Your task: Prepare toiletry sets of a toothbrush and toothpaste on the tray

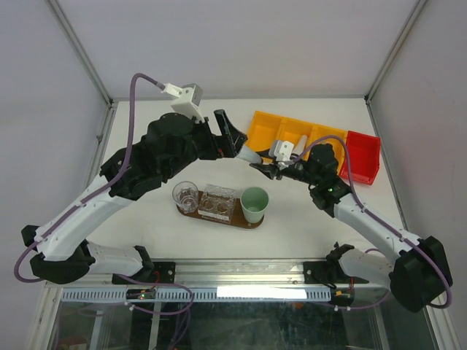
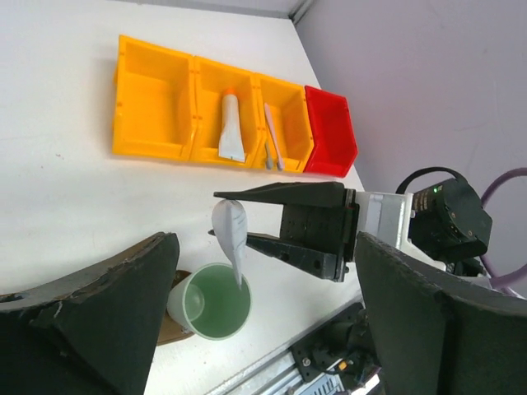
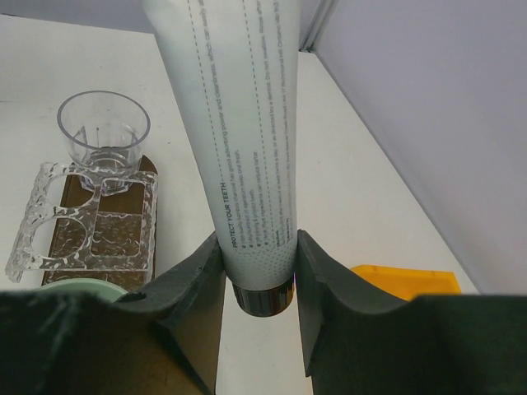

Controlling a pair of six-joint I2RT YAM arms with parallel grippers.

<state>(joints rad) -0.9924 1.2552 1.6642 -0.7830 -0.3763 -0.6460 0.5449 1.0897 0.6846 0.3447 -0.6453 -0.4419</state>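
Clamping a white tapered squeeze tube just above its dark cap, the right gripper holds it in the air, off the flat dark brown wooden oval tray and up near its right end. A mint-green cup stands on that end. The left gripper hangs behind the tray's middle, close to the tube's flat end, its fingers spread wide with nothing between them. A clear glass stands on the tray's left end, with a clear patterned holder at its middle. Beyond the tray, yellow plastic bins hold a second white tube and a thin pale brush.
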